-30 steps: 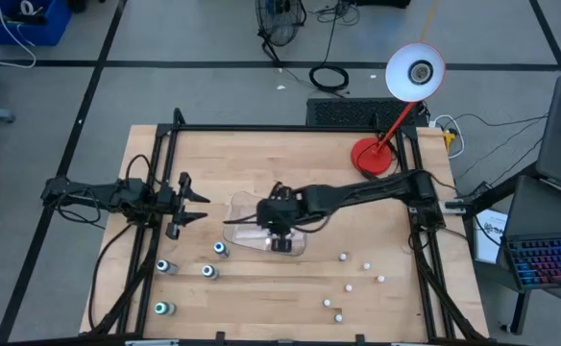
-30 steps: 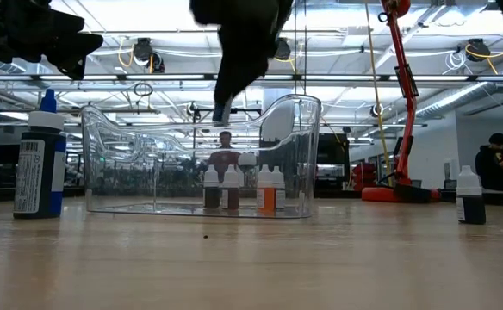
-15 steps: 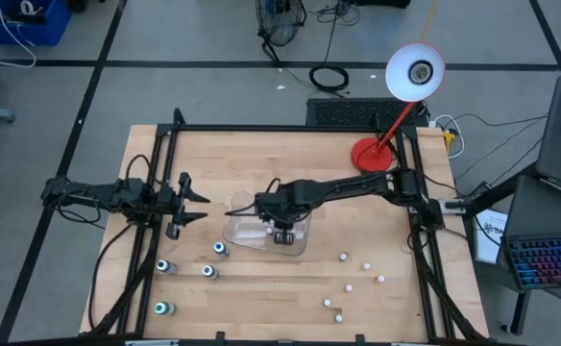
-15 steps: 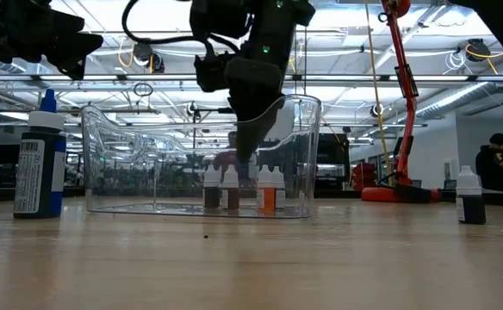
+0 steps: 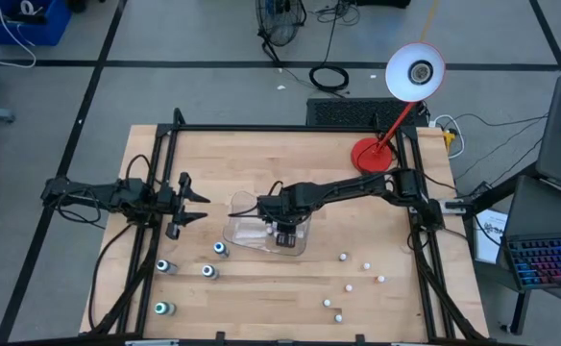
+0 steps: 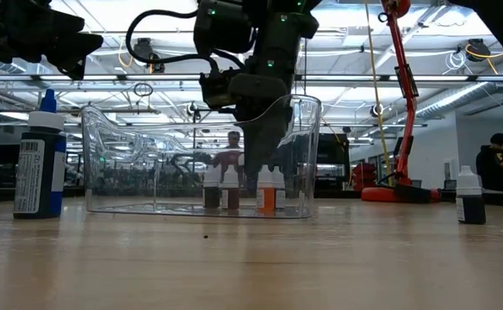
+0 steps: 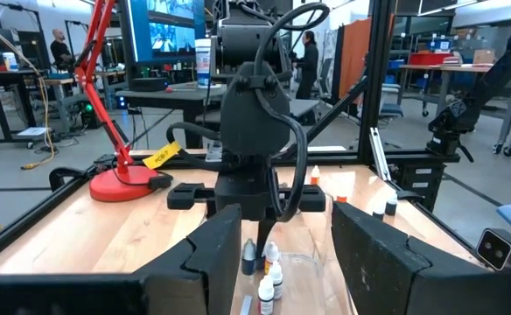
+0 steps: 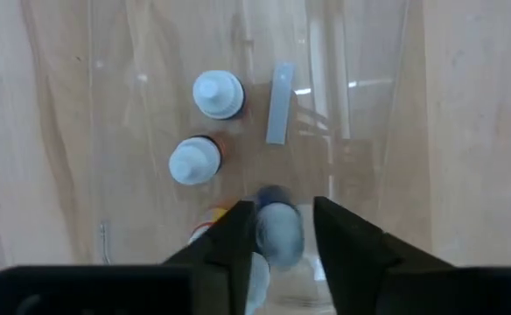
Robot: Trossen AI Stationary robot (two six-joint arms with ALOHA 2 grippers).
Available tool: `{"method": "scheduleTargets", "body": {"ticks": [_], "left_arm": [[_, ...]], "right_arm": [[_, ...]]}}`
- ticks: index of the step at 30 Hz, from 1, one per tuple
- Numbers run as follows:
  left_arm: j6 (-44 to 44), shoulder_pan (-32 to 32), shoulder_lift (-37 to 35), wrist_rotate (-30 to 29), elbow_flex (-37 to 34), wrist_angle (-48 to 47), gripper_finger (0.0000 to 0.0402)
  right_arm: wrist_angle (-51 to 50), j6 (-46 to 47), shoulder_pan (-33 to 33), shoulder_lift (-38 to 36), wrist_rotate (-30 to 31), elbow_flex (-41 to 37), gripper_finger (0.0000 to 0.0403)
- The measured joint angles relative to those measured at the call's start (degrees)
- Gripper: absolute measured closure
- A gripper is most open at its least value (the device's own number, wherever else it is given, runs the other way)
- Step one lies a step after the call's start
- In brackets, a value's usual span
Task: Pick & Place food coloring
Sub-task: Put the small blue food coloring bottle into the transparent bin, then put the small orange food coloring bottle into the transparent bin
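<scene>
Several food coloring bottles (image 6: 228, 187) stand in the clear tray (image 5: 246, 231), the right gripper (image 5: 283, 234) (slightly parted around another) lowers inside, while many remain on the table (image 5: 261, 288).

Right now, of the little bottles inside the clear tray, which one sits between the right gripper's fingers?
The white-capped bottle with the dark blue body, between the right gripper fingers inside the clear tray. Two other white-capped bottles stand apart, farther out from the fingers.

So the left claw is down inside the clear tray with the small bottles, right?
Not quite: it is the right claw that is down inside the clear tray with the small bottles, as the high view shows. The left claw waits beside the tray.
</scene>
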Motion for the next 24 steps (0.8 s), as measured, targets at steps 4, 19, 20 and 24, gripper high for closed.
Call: {"method": "scheduleTargets", "body": {"ticks": [4, 19, 20, 24], "left_arm": [[0.0, 0.0, 0.0, 0.0, 0.0, 0.0, 0.0219], [0.0, 0.0, 0.0, 0.0, 0.0, 0.0, 0.022], [0.0, 0.0, 0.0, 0.0, 0.0, 0.0, 0.022], [0.0, 0.0, 0.0, 0.0, 0.0, 0.0, 0.022]], "right_arm": [[0.0, 0.9, 0.0, 0.0, 0.0, 0.0, 0.0261], [-9.3, 12.3, 2.0, -14.2, 0.3, 0.1, 0.0273], [-10.6, 14.5, 3.0, -15.8, 0.3, -0.7, 0.0273], [-14.0, 26.7, 8.0, -21.6, 0.2, -6.6, 0.0274]]}}
